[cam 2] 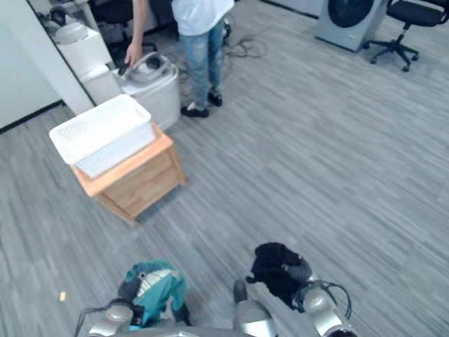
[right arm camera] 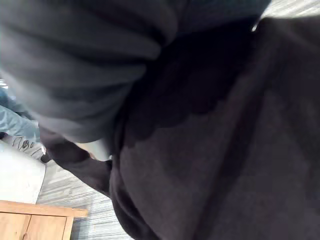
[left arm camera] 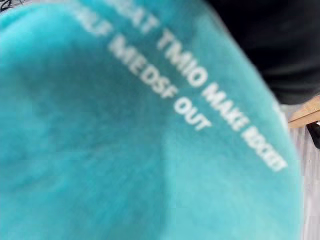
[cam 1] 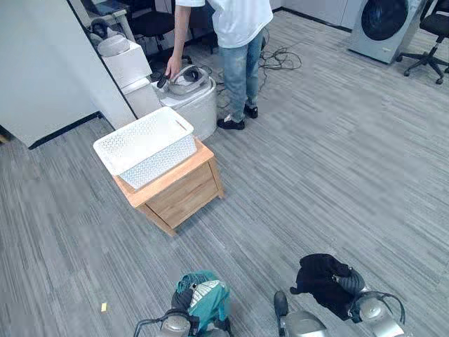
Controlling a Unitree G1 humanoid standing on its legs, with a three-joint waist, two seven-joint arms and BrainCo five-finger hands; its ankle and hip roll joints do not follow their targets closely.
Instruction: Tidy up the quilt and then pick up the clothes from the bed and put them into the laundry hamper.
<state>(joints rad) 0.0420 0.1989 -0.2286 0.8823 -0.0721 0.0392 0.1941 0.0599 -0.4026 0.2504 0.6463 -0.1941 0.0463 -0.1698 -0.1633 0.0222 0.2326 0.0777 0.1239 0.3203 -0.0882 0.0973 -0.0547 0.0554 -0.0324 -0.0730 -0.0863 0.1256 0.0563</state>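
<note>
here, the teal garment with white print is bunched at the end of the left arm, low in the head view, above the grey carpet floor. the left wrist view shows the same teal cloth draped close over the camera. the left robot hand is partly covered by this cloth; its fingers are curled.

the black garment is bunched at the end of the right arm, to the right of the teal garment and apart from it. the right wrist view shows dark cloth across the camera. the right robot hand is only partly visible at it; its fingers are curled.

farther ahead and to the left, a white perforated laundry hamper stands on a small wooden cabinet, well apart from both garments.

behind the cabinet, a person in a white shirt and jeans stands beside a white round container, one hand touching its top. a washing machine and an office chair stand at the far right.
</note>
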